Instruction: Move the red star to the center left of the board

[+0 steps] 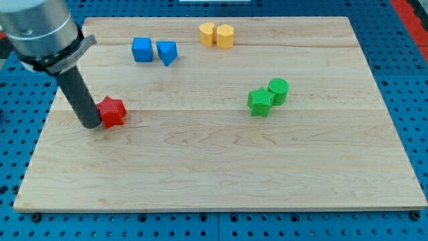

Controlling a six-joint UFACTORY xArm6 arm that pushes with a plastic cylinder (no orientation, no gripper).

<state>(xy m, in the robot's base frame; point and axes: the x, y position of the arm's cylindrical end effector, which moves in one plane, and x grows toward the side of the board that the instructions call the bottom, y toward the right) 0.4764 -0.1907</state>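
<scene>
The red star (pixel 112 112) lies on the wooden board (pixel 221 167) at the view's left, about mid-height. My tip (pixel 89 124) stands right against the star's left side, touching it or nearly so. The dark rod rises from there to the arm's grey body at the view's top left.
A blue cube (pixel 142 49) and a blue wedge-like block (pixel 166 51) lie at the upper left. Two yellow blocks (pixel 217 34) lie at the top centre. A green star (pixel 259 102) and a green cylinder (pixel 278 90) lie right of centre.
</scene>
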